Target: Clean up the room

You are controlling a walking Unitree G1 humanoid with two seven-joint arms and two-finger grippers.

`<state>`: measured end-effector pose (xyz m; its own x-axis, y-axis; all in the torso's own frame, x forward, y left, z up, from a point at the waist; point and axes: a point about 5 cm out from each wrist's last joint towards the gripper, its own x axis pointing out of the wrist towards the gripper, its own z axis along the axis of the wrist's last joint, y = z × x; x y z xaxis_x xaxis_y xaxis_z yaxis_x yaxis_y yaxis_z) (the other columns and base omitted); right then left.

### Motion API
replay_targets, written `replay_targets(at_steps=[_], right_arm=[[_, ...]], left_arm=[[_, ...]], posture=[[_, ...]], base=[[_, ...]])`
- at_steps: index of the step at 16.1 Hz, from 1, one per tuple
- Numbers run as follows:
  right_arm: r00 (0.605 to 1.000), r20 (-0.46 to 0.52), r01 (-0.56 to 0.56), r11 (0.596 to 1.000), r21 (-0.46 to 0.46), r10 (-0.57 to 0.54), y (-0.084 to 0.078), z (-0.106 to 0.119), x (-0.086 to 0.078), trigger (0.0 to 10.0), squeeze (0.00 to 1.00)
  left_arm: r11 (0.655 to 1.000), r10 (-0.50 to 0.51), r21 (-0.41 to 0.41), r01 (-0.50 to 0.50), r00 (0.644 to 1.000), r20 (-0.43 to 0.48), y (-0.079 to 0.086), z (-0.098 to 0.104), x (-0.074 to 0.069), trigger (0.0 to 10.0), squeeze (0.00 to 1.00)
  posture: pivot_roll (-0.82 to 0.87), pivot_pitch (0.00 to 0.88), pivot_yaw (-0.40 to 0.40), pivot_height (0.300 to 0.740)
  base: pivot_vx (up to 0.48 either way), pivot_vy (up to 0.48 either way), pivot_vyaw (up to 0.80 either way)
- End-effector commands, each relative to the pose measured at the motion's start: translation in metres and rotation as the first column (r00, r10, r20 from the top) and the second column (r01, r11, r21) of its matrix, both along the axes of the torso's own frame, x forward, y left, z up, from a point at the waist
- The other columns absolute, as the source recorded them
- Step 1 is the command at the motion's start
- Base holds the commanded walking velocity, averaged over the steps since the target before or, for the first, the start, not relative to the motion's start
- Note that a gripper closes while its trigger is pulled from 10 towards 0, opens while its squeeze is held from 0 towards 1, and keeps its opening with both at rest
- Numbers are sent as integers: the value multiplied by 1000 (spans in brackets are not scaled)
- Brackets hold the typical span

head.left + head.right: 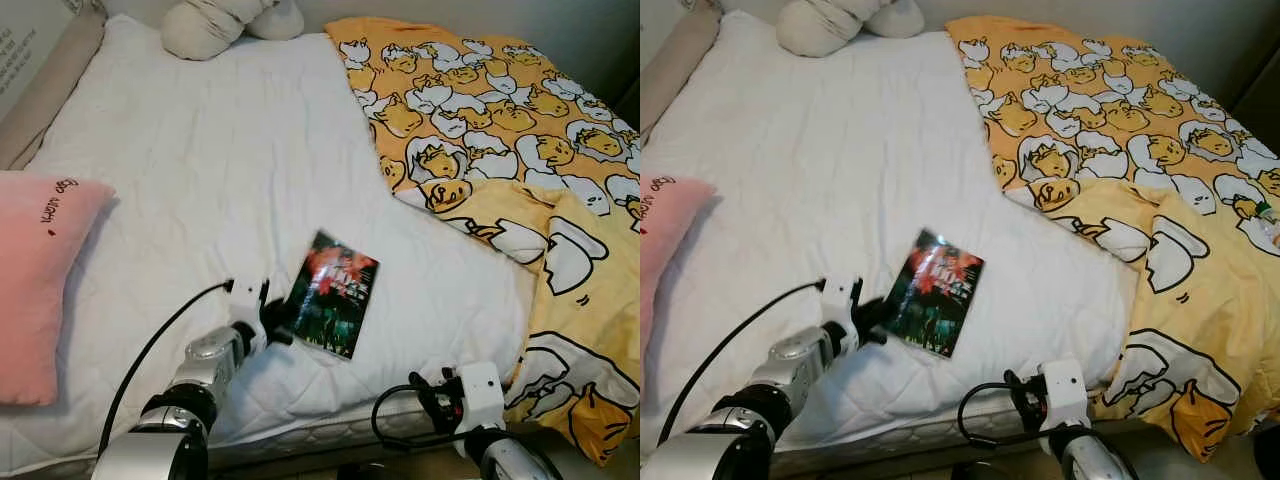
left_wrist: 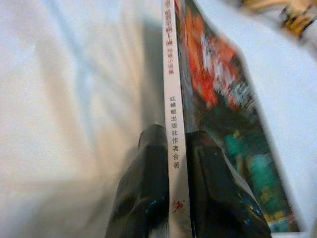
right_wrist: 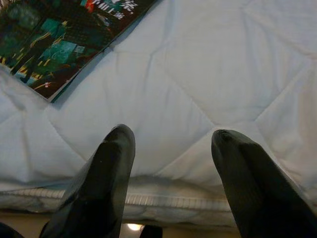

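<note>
The left end effector (image 1: 283,322) pinches the spine edge of a dark paperback book (image 1: 334,293), which lies on the white bed (image 1: 220,170) just ahead of it. The right end effector (image 3: 171,148) hangs wide open and empty near the bed's edge, the book off to its side.

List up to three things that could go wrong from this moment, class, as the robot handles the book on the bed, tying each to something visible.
1. The left pincer clamps the book only at its spine edge, so the book could swing or slip out when lifted.
2. Part of the book rests on the soft white mattress, so dragging could bend the cover.
3. The right pincer hangs open near the mattress edge, apart from the book; it gives no support if the grip fails.
</note>
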<state>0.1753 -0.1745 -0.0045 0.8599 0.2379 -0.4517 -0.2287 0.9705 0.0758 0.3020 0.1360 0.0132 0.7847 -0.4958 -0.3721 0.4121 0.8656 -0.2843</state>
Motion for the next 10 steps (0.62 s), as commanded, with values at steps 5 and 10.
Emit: replay_targets(at_steps=[5, 10], right_arm=[[999, 44, -3, 1000, 6, 3, 0, 8, 18, 10000, 0], [971, 233, 44, 995, 85, -63, 15, 50, 66, 10000, 0]], left_arm=[[971, 171, -209, -118, 952, 255, 23, 68, 30, 0, 0], [970, 243, -71, -232, 928, 283, 53, 69, 23, 0, 0]], posture=[[-3, 0, -69, 740], [44, 0, -59, 740]], base=[[0, 0, 0], [0, 0, 429]])
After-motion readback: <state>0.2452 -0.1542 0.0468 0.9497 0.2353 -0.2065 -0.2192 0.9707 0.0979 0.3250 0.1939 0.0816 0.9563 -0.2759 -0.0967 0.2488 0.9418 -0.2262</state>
